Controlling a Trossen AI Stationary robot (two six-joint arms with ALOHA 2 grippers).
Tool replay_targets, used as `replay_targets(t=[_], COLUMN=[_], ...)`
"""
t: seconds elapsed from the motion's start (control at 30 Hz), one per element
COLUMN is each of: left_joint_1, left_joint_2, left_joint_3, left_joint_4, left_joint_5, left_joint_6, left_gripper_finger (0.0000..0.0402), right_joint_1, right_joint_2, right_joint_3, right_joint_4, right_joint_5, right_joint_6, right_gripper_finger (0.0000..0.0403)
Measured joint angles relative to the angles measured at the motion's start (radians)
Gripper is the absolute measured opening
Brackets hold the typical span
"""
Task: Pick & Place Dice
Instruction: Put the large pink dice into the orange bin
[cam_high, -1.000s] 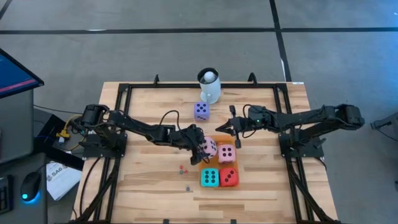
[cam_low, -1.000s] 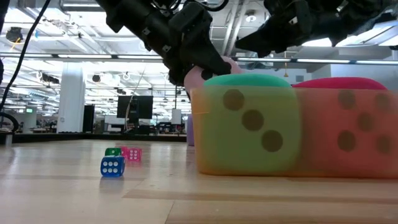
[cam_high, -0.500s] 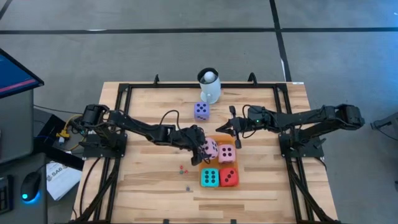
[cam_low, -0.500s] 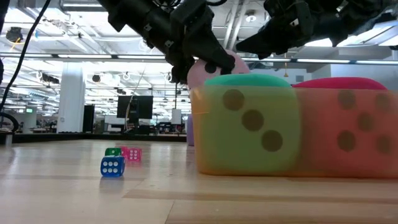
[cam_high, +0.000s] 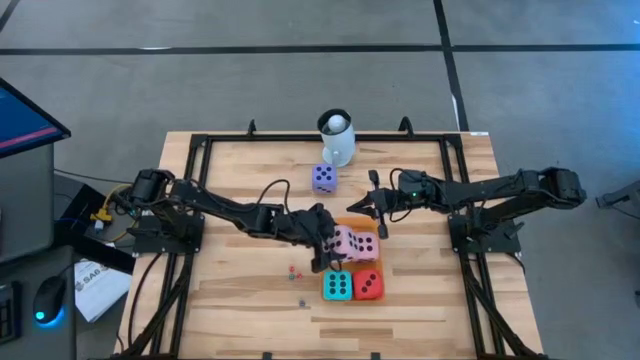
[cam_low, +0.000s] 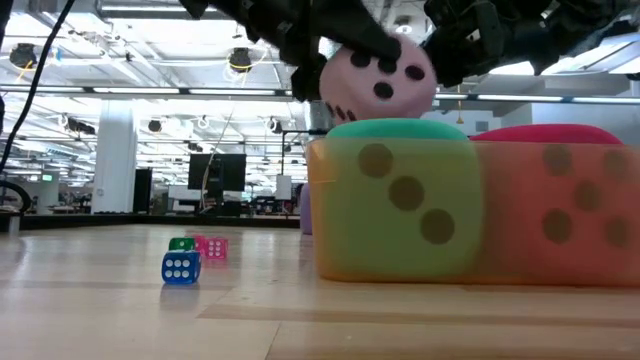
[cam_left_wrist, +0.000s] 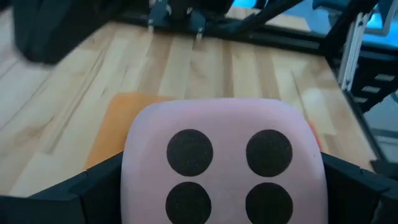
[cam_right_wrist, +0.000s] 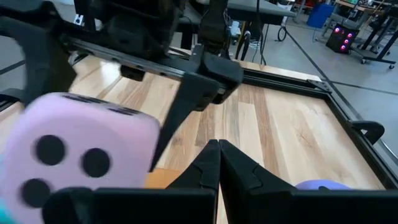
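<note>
pink die (cam_low: 378, 82) now higher in left claw (cam_high: 330, 243), over bin (cam_high: 352, 228)

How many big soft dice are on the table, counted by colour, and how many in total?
Pink dice: 2, one held up by the left gripper, one in the orange bin
Teal die: 1
Red die: 1
Purple die: 1
Total: 5
</note>
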Motion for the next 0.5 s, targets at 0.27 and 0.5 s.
replay_targets(t=[0.27,0.5], left_joint_1=[-0.019,-0.015], left_joint_2=[0.055,0.153], left_joint_3=[0.051,0.215], left_joint_4=[-0.017,-0.280], left_joint_5=[-0.046,-0.048], left_joint_6=[0.000,0.038], left_gripper_finger=[0.0379,0.0379], right_joint_1=[0.000,0.000], right_joint_2=[-0.019,-0.081], right_joint_3=[0.000,0.002], right_joint_4=[-0.007,-0.093], right_joint_5=[0.000,0.000], right_joint_6=[0.000,0.000], right_gripper_finger=[0.0000,0.0000])
